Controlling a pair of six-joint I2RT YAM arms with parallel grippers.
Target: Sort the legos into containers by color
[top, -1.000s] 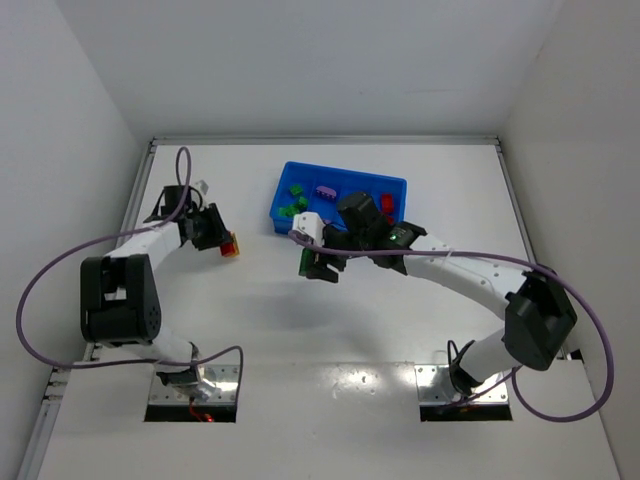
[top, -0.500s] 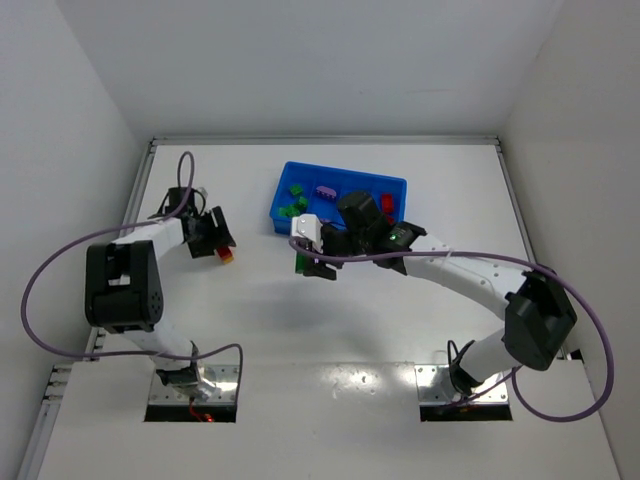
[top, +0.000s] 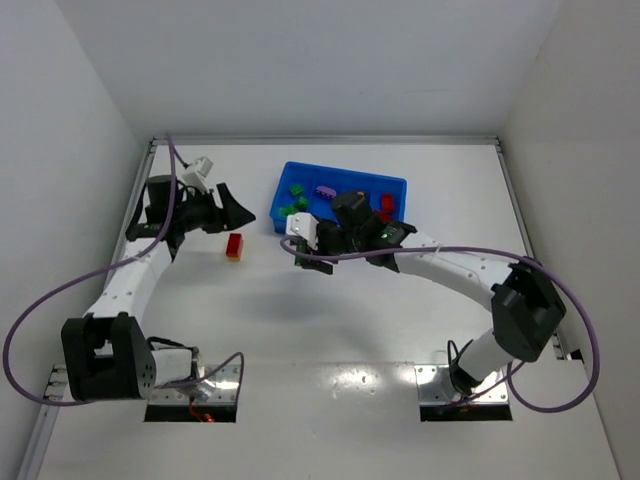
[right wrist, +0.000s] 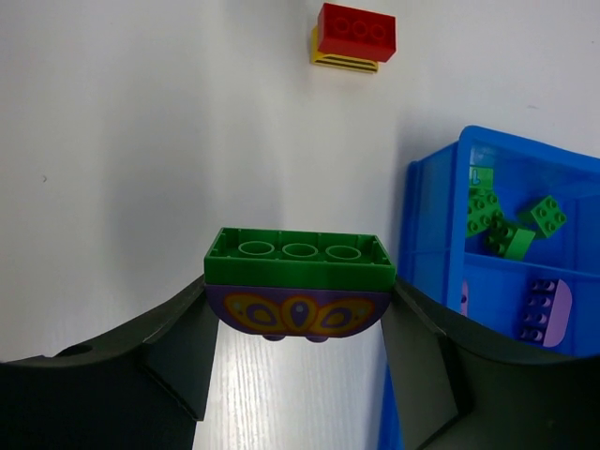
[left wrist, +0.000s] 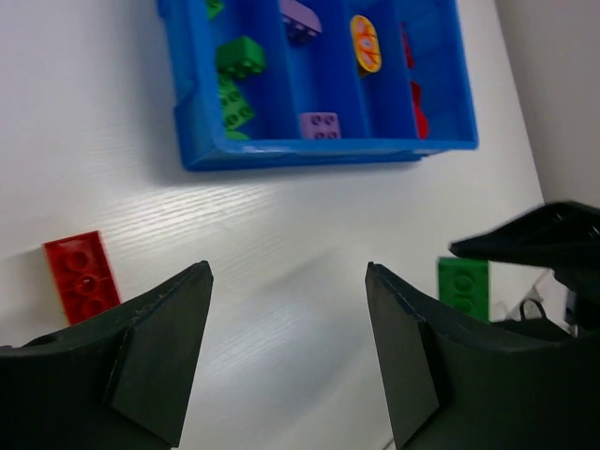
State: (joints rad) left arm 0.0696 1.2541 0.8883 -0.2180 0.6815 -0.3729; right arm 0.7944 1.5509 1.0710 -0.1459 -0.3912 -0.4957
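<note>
My right gripper (right wrist: 298, 295) is shut on a clump of a green brick (right wrist: 298, 261) stuck on a purple curved piece (right wrist: 298, 314), held above the table just in front of the blue tray (top: 390, 183); the gripper also shows in the top view (top: 305, 250). My left gripper (top: 238, 212) is open and empty, raised above the table. A red brick on a yellow one (top: 234, 246) lies on the table below it, seen in the left wrist view (left wrist: 82, 275) and the right wrist view (right wrist: 354, 36). The tray (left wrist: 319, 153) holds green, purple and red bricks.
A raised rail (top: 320, 140) runs along the table's far edge, with white walls on both sides. The right arm's forearm (top: 450, 268) stretches across the table's right half. Purple cables loop from both arms.
My left gripper let go of the red and yellow brick, opened, and lifted up and back. My right gripper moved slightly with its green and purple clump.
</note>
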